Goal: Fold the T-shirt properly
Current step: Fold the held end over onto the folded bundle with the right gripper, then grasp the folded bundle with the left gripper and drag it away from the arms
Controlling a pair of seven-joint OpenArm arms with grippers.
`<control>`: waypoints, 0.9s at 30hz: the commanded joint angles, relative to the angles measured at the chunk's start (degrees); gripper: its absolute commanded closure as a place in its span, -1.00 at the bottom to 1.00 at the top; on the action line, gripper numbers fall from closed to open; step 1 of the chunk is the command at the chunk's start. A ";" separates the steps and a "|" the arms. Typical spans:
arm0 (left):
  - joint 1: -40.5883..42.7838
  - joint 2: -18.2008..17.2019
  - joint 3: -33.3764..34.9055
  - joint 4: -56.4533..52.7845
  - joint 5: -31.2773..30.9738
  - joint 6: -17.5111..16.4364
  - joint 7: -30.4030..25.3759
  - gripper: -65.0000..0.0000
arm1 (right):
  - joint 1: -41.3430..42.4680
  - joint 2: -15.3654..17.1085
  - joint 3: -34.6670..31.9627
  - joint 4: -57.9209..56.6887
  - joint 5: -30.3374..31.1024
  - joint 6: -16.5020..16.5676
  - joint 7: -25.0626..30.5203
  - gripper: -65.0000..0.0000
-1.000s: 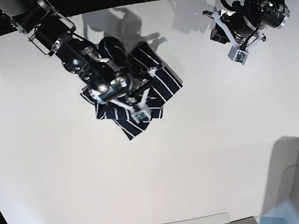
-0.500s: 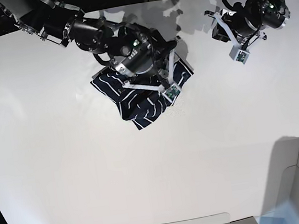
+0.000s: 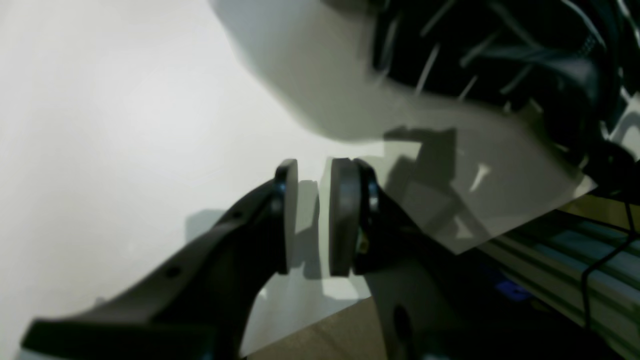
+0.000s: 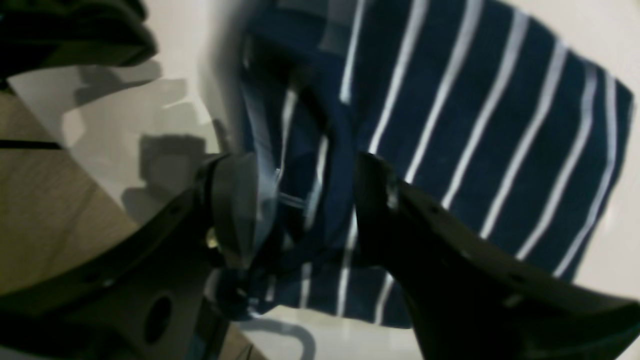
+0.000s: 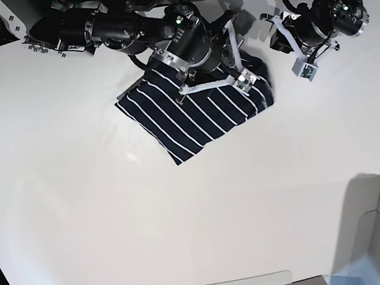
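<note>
A: Where was the T-shirt [image 5: 193, 114]?
B: Flat on the white table [image 5: 115, 217], folded — under the right gripper [image 4: 305, 210], whose jaws stood wide apart over a bunched edge.
A: And the left gripper [image 3: 312, 220]?
B: Nearly together, holding nothing, well apart

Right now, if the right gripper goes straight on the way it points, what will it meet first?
The right gripper, fingers apart, points at the bunched edge of the T-shirt. It would probably meet that dark striped fabric first, then the white table under it. Depth is unclear.
</note>
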 commanded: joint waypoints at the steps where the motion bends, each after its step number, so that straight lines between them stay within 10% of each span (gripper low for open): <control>1: -0.23 -0.26 -0.35 0.83 -0.56 0.37 0.32 0.65 | 1.83 -0.59 0.55 0.88 -0.87 -0.51 -0.25 0.03; 11: -1.73 2.03 -0.44 1.62 -0.74 0.37 0.32 0.76 | 3.32 3.19 16.28 -0.43 -2.81 1.16 6.16 0.09; 19: -7.88 8.36 0.18 3.38 -0.91 0.37 0.32 1.00 | 4.38 5.92 42.30 -9.23 6.78 16.11 8.63 1.00; 24: -10.25 10.73 7.65 3.82 -1.00 0.37 0.32 1.00 | 6.31 6.01 51.18 -19.86 6.86 34.66 8.63 1.00; 27: -12.36 10.73 17.06 3.82 -0.74 0.54 0.32 1.00 | 7.72 5.92 52.85 -27.42 6.86 40.20 8.80 1.00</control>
